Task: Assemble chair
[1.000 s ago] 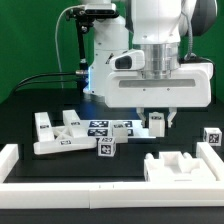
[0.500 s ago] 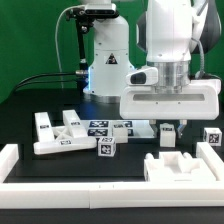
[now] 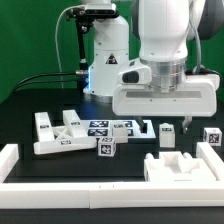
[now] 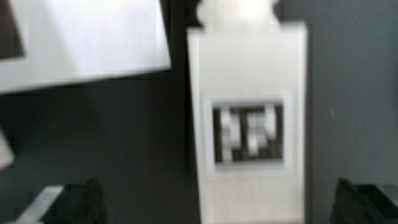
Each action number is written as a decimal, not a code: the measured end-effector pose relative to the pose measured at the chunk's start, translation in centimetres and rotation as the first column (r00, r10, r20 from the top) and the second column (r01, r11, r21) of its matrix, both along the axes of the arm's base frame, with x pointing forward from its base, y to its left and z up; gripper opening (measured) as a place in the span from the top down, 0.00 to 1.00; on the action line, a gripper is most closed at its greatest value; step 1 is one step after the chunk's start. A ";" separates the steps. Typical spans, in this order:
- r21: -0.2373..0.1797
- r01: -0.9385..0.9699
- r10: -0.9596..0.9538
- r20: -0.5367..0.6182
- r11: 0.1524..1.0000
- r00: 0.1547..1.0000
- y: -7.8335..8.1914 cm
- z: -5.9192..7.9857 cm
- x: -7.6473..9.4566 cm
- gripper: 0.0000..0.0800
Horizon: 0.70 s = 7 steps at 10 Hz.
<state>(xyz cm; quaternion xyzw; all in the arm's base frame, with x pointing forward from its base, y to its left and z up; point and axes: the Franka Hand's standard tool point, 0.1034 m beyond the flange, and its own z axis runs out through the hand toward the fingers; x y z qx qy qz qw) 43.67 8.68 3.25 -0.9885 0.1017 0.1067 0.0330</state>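
White plastic tagged chair bar sits on the black surface towards its edge on the exterior view's right, between wide-open, empty jaws; this seems a grasp-or-release step, so next they must close squarely or lift straight off.

White arm upright, wrist vertical, both dark fingers straight down, wide apart

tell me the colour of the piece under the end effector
White piece with a black-and-white square tag; shows best in the wrist view.
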 end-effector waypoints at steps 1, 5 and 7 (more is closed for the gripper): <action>0.018 0.010 -0.008 -0.094 1.000 0.996 0.1 0.5 0.5 0.19; 0.040 0.000 0.012 -0.304 0.999 0.953 0.4 0.4 0.5 0.19; 0.052 0.038 -0.015 -0.392 0.998 0.920 -0.1 -0.3 0.3 0.19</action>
